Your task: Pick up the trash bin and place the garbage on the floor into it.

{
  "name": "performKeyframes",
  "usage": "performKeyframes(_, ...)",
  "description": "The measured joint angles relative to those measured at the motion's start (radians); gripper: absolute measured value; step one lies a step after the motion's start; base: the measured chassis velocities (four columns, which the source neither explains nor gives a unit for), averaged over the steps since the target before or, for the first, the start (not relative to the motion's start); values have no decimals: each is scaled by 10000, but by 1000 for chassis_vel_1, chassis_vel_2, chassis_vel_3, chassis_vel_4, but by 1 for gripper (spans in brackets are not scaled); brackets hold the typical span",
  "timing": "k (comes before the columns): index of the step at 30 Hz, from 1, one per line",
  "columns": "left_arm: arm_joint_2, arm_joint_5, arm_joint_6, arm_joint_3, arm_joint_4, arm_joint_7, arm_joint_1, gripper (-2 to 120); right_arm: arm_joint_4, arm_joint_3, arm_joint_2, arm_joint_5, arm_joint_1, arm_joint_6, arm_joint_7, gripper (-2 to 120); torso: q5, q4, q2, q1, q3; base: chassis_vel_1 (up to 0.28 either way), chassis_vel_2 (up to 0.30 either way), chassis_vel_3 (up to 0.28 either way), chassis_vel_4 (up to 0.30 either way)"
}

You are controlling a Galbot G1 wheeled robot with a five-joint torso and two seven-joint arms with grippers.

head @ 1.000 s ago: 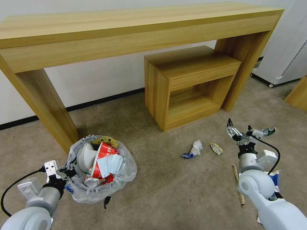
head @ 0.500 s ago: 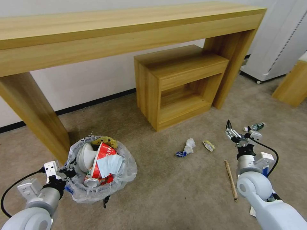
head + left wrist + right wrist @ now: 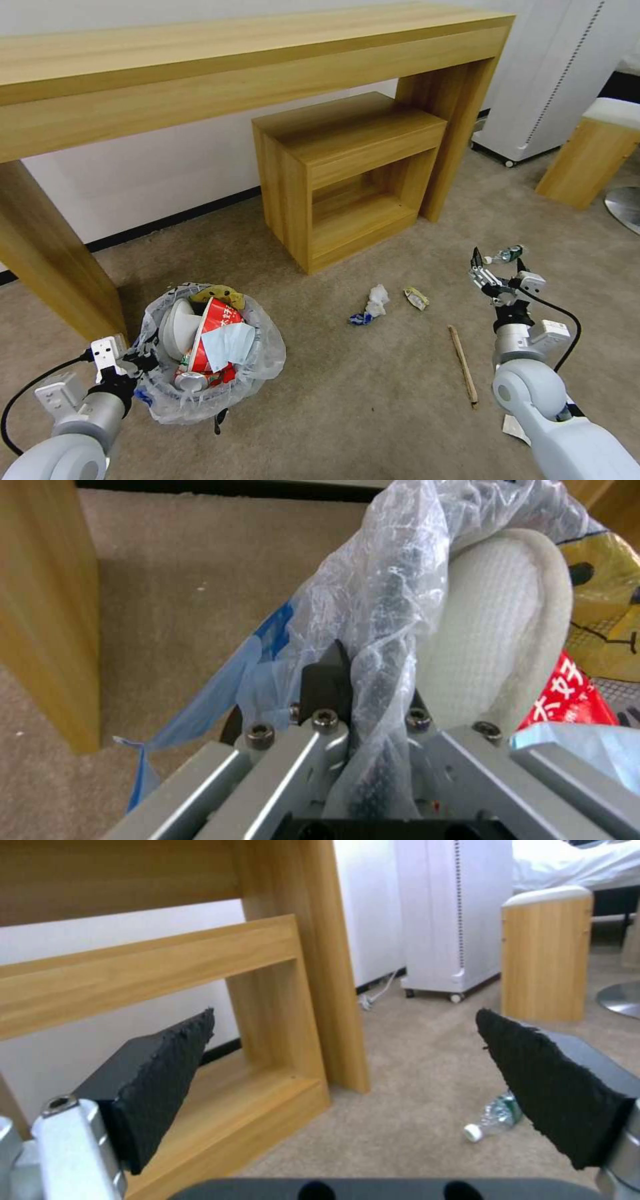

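The trash bin [image 3: 208, 355], lined with a clear crinkly bag, hangs low at the left, stuffed with a white slipper [image 3: 179, 327], red wrappers and a crushed can. My left gripper [image 3: 137, 363] is shut on its rim; the left wrist view shows the gripper [image 3: 370, 680] pinching rim and bag beside the slipper [image 3: 493, 640]. On the beige floor [image 3: 347, 407] lie crumpled paper [image 3: 378, 299], a blue scrap [image 3: 360, 319], a small wrapper [image 3: 415, 298], a wooden stick [image 3: 463, 365] and a small clear bottle [image 3: 505, 255]. My right gripper [image 3: 497, 270] hovers open near the bottle [image 3: 497, 1116].
A long wooden console table [image 3: 253, 60] spans the back, with a low open wooden shelf unit [image 3: 347, 173] under it. A white appliance on casters [image 3: 553, 73] and a wooden stool [image 3: 587, 153] stand at the right. A white scrap [image 3: 515, 427] lies by my right arm.
The whole head view has slid left, so the camera has turned right. Both arms keep their pose, the bin still held, and more of the stool has come into view.
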Motion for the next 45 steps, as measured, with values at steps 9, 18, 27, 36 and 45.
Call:
performKeyframes(9, -68, 43, -36, 9, -28, 24, 54, 1, -33, 25, -19, -80, -25, 104, -64, 100, 0, -1, 0, 0, 0, -50, -42, -45, -47)
performKeyframes(18, -52, 30, -84, 2, -39, 5, 55, 1, -88, 17, 50, -260, -23, 187, -99, 100, 1, -5, 0, 0, 0, -57, -54, -64, -62)
performKeyframes(27, 46, -18, -117, -87, 121, -35, -28, 1, -141, -27, 46, -287, 9, 228, -170, 100, 1, 3, -1, 0, 0, -5, -4, -5, -6)
performKeyframes(36, 149, -140, 17, -235, 484, -174, -134, 1, -165, -44, -32, -283, -25, 233, -290, 100, 0, 0, 0, 1, 0, 0, 0, 0, 0)
performKeyframes(45, 163, -182, 49, -304, 573, -186, -133, 1, -211, -134, -6, -241, 13, 219, -411, 100, 0, -1, 0, 0, 0, 0, 0, 0, 0)
